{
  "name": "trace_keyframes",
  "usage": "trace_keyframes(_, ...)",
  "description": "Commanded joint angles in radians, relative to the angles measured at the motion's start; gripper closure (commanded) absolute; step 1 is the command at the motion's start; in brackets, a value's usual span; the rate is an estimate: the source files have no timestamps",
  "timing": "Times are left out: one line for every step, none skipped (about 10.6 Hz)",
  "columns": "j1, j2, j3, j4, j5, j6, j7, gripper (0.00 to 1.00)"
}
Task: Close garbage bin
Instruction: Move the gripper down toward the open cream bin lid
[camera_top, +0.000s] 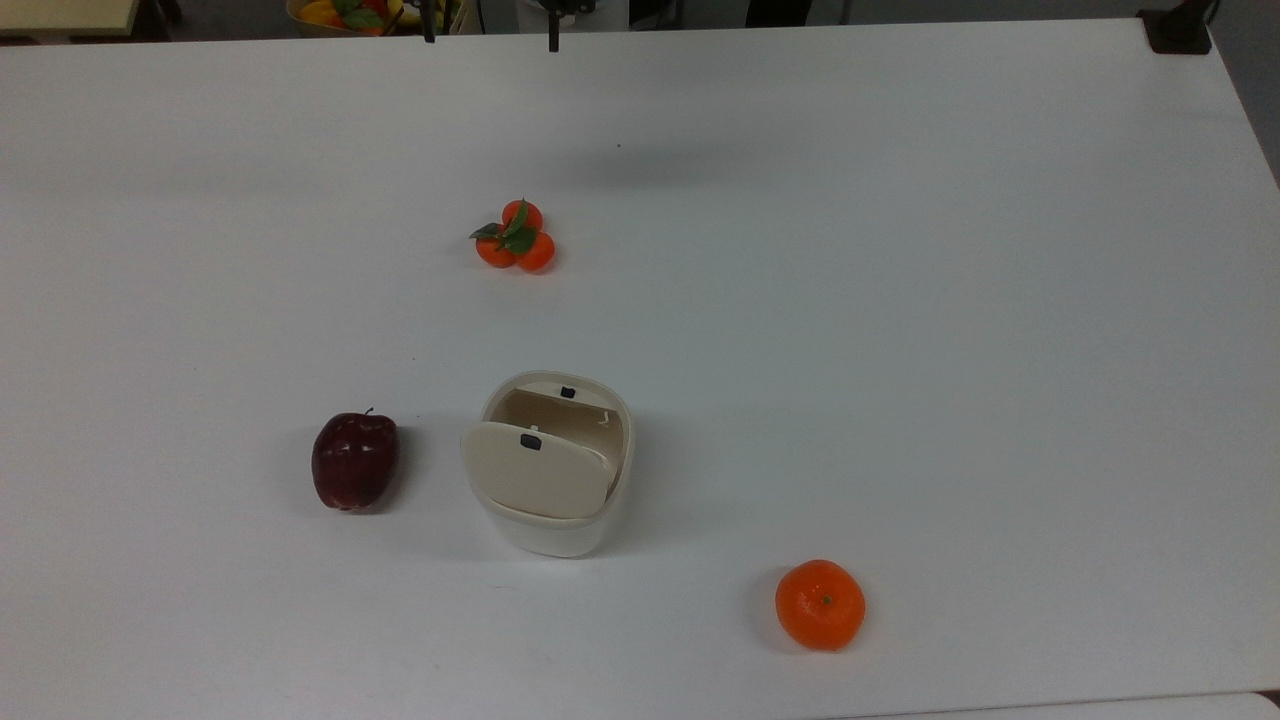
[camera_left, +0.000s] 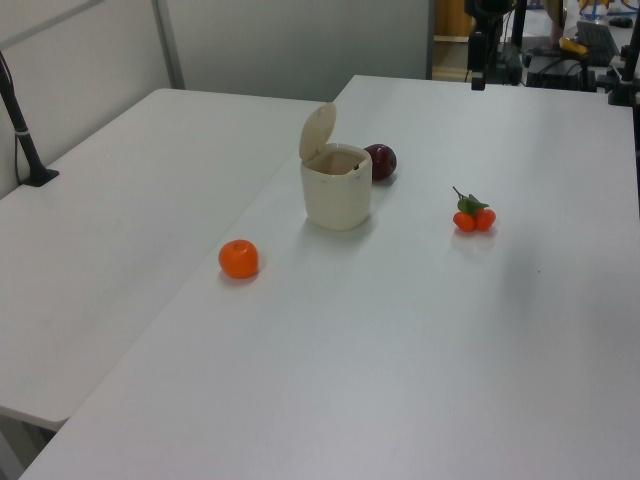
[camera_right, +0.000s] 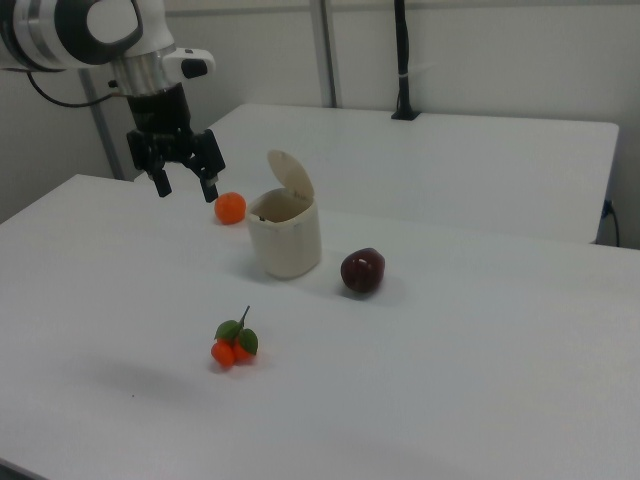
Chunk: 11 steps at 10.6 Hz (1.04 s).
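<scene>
The garbage bin (camera_right: 286, 238) is standing with its lid (camera_right: 293, 176) up, while the gripper (camera_right: 186, 188) is hanging above the table (camera_right: 480, 360) with fingers spread.

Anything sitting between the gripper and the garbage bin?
Yes: in the top view the small red fruits lie on the table between the open gripper and the garbage bin.

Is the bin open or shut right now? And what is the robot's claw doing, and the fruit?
Garbage bin: standing upright, open.
Lid: flipped up on its hinge.
Gripper: jaws open, holding nothing, in the air away from the bin.
Apple: resting on the table beside the bin.
Orange: resting on the table.
</scene>
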Motion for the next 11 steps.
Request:
trace_keyframes(-0.002,-0.023,-0.004,-0.02,0.018,0.009,0.012,0.0)
trace_keyframes(-0.005,-0.023,-0.004,-0.02,0.018,0.011,0.008,0.12)
trace_keyframes(-0.006,-0.023,-0.004,-0.02,0.02,0.011,0.0,0.41)
trace_keyframes(-0.006,-0.023,-0.005,-0.02,0.023,0.009,0.0,0.7)
trace_keyframes(-0.006,-0.023,-0.005,-0.02,0.026,0.008,0.0,0.89)
trace_keyframes(-0.005,-0.023,-0.005,-0.02,0.031,0.009,0.0,1.0)
trace_keyframes(-0.005,-0.023,-0.005,-0.02,0.031,0.009,0.0,1.0)
trace_keyframes(-0.005,-0.023,-0.005,-0.02,0.031,0.009,0.001,1.0)
trace_keyframes(-0.005,-0.02,-0.005,-0.02,0.031,0.011,0.006,1.0)
trace_keyframes(-0.003,-0.01,-0.004,-0.017,0.032,0.017,0.014,1.0)
trace_keyframes(-0.005,0.006,-0.004,0.009,0.032,0.025,0.015,1.0)
